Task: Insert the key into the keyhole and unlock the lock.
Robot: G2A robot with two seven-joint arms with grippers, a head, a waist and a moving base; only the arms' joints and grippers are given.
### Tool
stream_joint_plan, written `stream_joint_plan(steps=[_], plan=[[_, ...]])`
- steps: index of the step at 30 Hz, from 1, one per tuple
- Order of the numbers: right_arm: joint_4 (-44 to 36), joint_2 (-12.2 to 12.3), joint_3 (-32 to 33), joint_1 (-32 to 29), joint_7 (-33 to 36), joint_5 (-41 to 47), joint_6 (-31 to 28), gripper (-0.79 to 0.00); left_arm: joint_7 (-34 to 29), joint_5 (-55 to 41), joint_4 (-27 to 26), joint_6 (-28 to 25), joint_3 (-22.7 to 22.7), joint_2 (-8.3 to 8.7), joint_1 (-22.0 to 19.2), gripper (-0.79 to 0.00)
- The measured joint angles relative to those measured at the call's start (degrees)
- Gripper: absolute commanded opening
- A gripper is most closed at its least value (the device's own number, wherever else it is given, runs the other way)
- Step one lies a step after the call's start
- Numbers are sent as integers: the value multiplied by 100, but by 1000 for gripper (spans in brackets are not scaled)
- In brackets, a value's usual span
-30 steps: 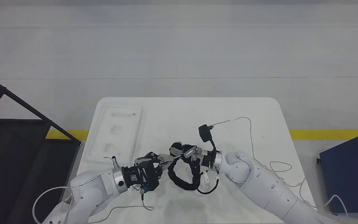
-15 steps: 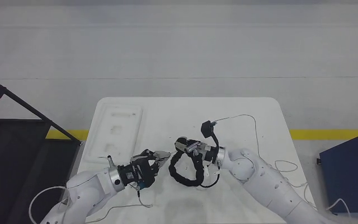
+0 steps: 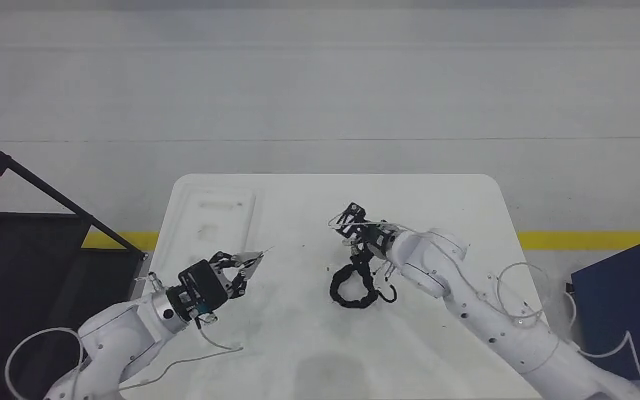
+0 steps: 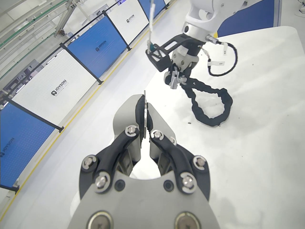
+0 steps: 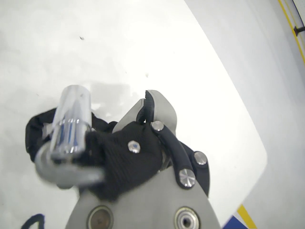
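your left pincer [image 3: 246, 262] is pressed together on the key [image 4: 144, 100], whose flat blade sticks out past the fingertips, over the left part of the desk [image 3: 450, 210]. your right pincer [image 5: 145, 107] pinches the chain lock [image 3: 352, 285] by its black fabric sleeve, just beside the silver cylinder [image 5: 71, 122]. the chain's loop hangs down with its low end on the desk. key and lock are well apart.

Two glossy white arms are shown: left arm [image 3: 112, 335], right arm [image 3: 455, 275]. The left gripper [image 4: 144, 107] and right gripper [image 5: 145, 107] are built from grey metal plates, black linkages and silver screws. A black cable [image 4: 237, 57] with white tags is looped at the right wrist.
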Motion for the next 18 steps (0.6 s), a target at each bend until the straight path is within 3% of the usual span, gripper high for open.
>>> stream_joint_plan(steps=[5,9,13,18], plan=[[-337,-112,-315,290,1550,-978,-98,-785,83,-175,53,-46,-265,0,159,-785],[-353,-254,-567,541,2144,-1040,-379,-785,108,-245,64,-77,-344,-8,238,-785],[-291,-519,-979,914,2306,-990,-829,-785,104,-305,86,-135,-362,-16,277,-785],[269,-1075,-1630,1565,2271,-578,-1168,-785,153,-469,102,-154,-388,-33,305,-785]])
